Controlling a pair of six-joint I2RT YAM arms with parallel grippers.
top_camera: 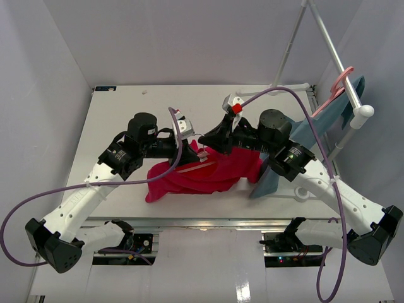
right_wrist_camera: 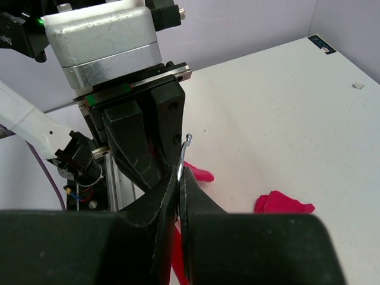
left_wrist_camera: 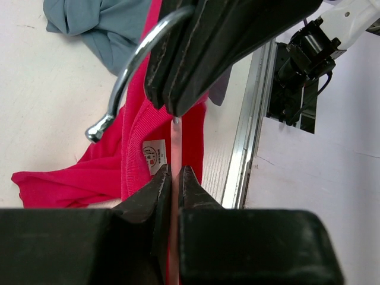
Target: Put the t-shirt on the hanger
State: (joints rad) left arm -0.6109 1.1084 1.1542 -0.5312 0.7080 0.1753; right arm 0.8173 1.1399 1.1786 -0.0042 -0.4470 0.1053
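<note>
The crimson t-shirt (top_camera: 208, 173) lies crumpled on the table between the two arms, and its white label (left_wrist_camera: 154, 155) shows in the left wrist view. The hanger's thin pale-pink bar (left_wrist_camera: 175, 148) stands above the shirt's collar. My left gripper (left_wrist_camera: 175, 172) is shut on that bar. The hanger's silver hook (left_wrist_camera: 127, 71) curves out from my right gripper (right_wrist_camera: 180, 172), which is shut on the hook's stem (right_wrist_camera: 184, 151). In the top view the left gripper (top_camera: 192, 145) and the right gripper (top_camera: 214, 140) meet nearly tip to tip over the shirt.
A blue-grey garment (top_camera: 344, 104) hangs from a pink hanger on the rack pole (top_camera: 334, 57) at the far right. More blue-grey cloth (top_camera: 268, 180) lies on the table beside the shirt. The table's metal front rail (left_wrist_camera: 249, 119) runs close by.
</note>
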